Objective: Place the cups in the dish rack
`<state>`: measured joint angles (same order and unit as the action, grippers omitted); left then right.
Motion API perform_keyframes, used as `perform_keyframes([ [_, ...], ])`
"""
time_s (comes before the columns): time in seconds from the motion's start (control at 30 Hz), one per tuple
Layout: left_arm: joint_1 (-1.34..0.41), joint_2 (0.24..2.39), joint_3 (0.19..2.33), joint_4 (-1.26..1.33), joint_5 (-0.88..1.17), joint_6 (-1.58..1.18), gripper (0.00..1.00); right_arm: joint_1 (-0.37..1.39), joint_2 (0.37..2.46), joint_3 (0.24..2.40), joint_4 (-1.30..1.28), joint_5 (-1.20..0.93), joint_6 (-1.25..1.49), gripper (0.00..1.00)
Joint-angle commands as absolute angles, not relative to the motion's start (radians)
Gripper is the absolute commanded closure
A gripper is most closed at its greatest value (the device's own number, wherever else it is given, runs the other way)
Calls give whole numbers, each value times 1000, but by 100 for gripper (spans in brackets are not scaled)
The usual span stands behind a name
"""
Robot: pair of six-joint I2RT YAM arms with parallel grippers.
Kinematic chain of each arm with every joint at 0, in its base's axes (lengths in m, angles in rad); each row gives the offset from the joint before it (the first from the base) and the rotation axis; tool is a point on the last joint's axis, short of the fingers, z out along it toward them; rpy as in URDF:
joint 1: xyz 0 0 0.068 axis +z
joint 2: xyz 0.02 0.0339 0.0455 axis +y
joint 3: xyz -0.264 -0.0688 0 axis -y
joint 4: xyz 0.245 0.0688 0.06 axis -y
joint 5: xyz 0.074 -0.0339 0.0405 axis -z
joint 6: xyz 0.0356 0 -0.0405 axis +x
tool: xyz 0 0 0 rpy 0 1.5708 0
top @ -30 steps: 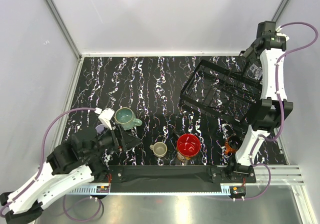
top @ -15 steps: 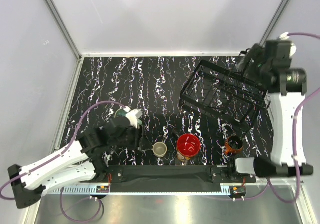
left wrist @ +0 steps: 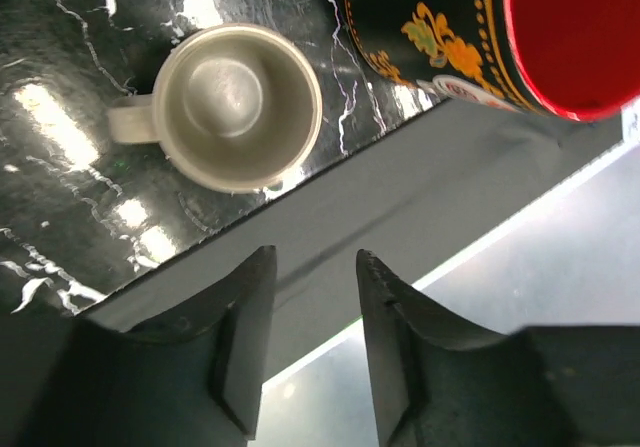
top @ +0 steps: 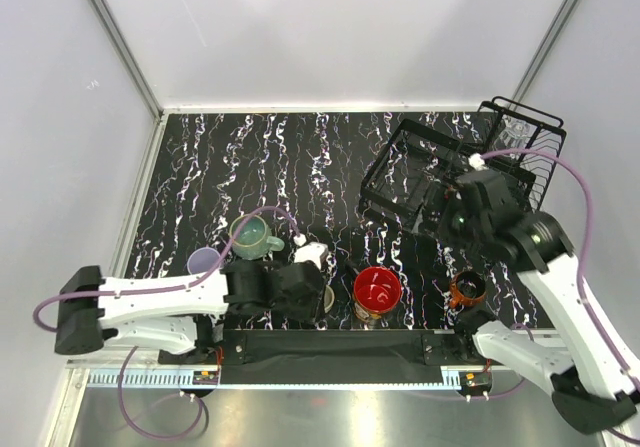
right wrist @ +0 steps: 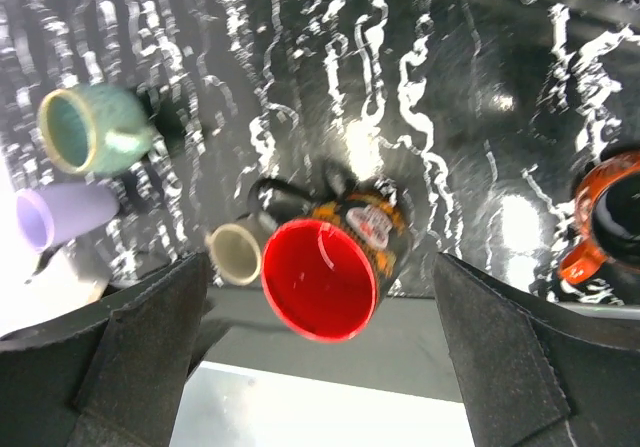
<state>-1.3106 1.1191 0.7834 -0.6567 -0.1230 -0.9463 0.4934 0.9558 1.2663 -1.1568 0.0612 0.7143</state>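
A beige mug (left wrist: pixel 235 107) stands upright just ahead of my left gripper (left wrist: pixel 315 259), whose jaws stand a narrow gap apart, open and empty, over the table's near strip. The large dark mug with a red inside (top: pixel 377 289) stands right of it. High up by the rack's near edge my right gripper (right wrist: pixel 320 267) hangs wide open. A teal mug (top: pixel 250 235) and a lavender tumbler (top: pixel 204 262) stand at the left, an orange mug (top: pixel 467 289) at the right. The black wire dish rack (top: pixel 405 182) sits at the back right, a clear glass (top: pixel 512 129) faintly showing in its raised end.
A black strip (top: pixel 330 344) runs along the table's near edge between the arm bases. White walls close the table on the left, back and right. My right arm's wrist (top: pixel 480 212) hangs over the rack's near corner.
My left arm swung right from the teal mug to the beige mug while its jaws narrowed. My right arm came from the rack's far end toward the table's middle, staying open.
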Motion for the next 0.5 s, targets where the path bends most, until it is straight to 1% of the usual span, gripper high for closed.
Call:
perform_keyframes([
  [0.0,-1348,1167,830,-578,-247,-1003,59,515,844,1235,-1106,34,787,0],
  [0.17,-1359,1290,887,-601,-291,-997,60,515,756,1250,-1172,37,782,0],
  [0.47,-1359,1356,931,-627,-350,-977,60,514,697,1266,-1238,25,772,0],
])
